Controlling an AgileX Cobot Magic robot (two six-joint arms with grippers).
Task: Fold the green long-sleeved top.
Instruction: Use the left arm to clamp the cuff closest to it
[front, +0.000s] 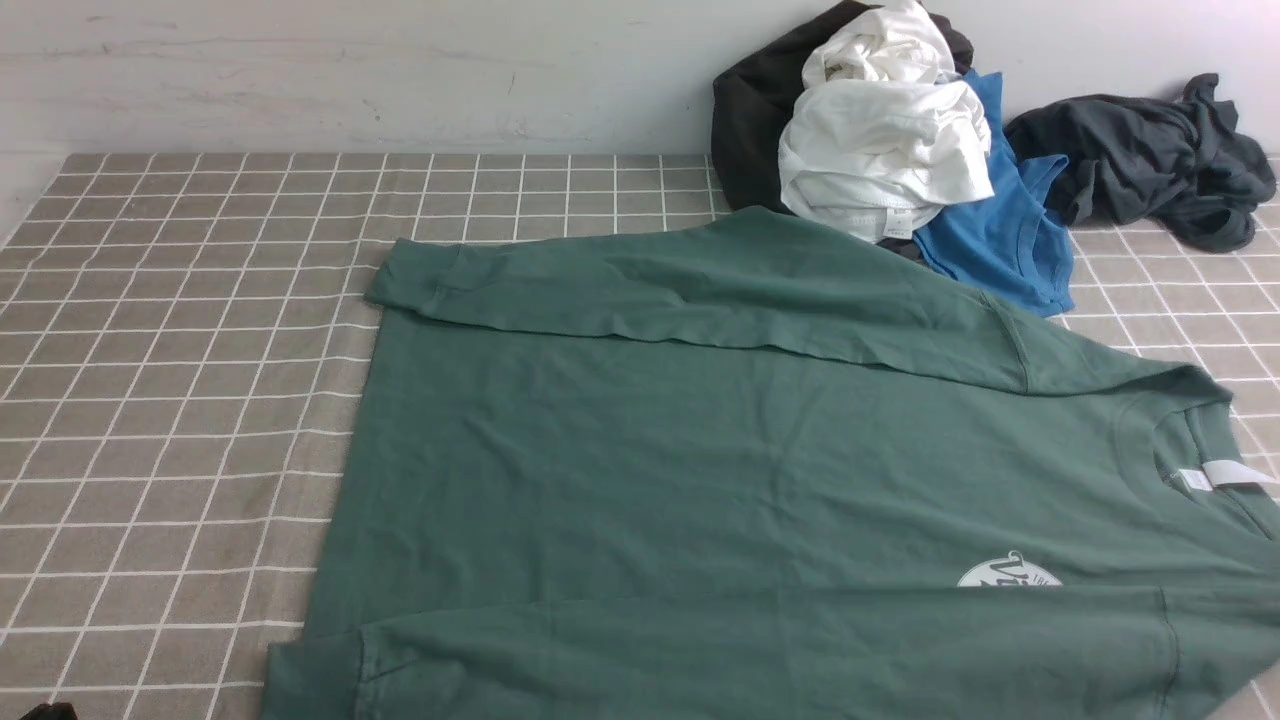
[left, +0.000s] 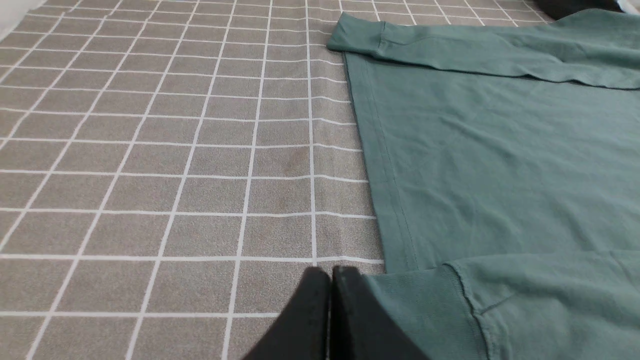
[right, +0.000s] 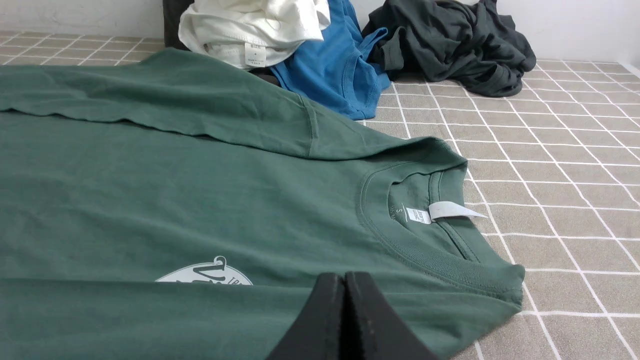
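- Left hand (left: 332, 272) closed, nothing gripped, just above the near cuff; right hand (right: 344, 277) likewise closed and bare, over the near shoulder side.
- Green top (front: 700, 450) lies flat on the checked cloth (front: 170, 400), hem to the left, neck to the right, both sleeves laid inward along the far and near edges.
- Cotton, by the look: light for its size, soft and floppy, nothing to break, unlikely to slip much. It should sag between two grips.
- Best holds are probably the near corners, one at the cuff end, one at the shoulder, pinching sleeve and body together.
- Catch only the upper layer and the sleeve may slide out alone.
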